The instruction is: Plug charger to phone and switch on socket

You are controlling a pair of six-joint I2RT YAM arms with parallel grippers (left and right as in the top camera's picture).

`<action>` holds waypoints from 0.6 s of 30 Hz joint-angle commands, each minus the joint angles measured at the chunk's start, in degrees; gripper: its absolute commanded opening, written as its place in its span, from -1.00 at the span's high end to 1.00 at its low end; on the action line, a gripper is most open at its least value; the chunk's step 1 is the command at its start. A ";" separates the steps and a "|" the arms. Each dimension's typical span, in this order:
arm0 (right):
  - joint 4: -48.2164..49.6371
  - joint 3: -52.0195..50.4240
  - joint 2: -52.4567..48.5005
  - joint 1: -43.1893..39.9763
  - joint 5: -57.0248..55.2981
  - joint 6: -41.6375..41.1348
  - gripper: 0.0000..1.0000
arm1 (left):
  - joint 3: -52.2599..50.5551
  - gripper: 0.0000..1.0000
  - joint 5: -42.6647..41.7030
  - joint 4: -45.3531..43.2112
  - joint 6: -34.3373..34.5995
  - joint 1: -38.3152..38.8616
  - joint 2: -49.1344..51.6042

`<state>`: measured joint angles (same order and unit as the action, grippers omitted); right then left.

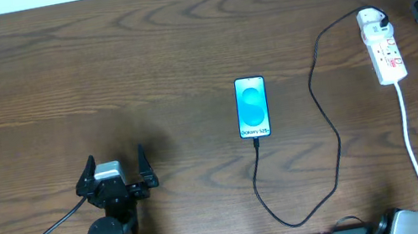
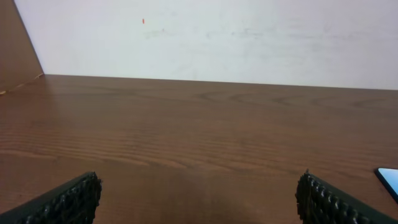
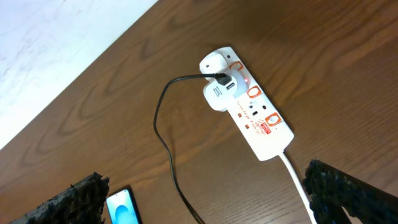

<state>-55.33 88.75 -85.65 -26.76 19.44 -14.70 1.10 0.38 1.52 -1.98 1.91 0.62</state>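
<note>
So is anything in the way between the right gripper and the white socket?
No, nothing visible. The right gripper hangs open beside the socket with only bare table between. The black charger cable runs off the socket's other side toward the phone, away from that path.

Brown wood-grain table (image 1: 139, 52) — pale wall (image 2: 249, 37) behind it.

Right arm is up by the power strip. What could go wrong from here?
1. Pressing with the right tool may slide the socket and tug the charger, possibly unseating it at the phone.
2. The switches sit close beside the white adapter; with the tool wide open, a finger could knock that instead.
</note>
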 commanded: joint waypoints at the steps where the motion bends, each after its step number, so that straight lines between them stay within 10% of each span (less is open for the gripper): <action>1: 0.02 0.28 0.50 -0.15 -0.28 -0.48 -0.99 | -0.87 -1.00 1.79 2.51 -1.01 -0.28 -0.39; 18: 0.02 0.28 -0.28 -0.15 -0.81 -0.48 -0.98 | -0.87 -1.00 1.79 2.51 -1.01 -0.28 -0.39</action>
<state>-55.33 88.75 -85.65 -26.76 19.42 -14.70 1.10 0.38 1.54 -1.98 1.91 0.62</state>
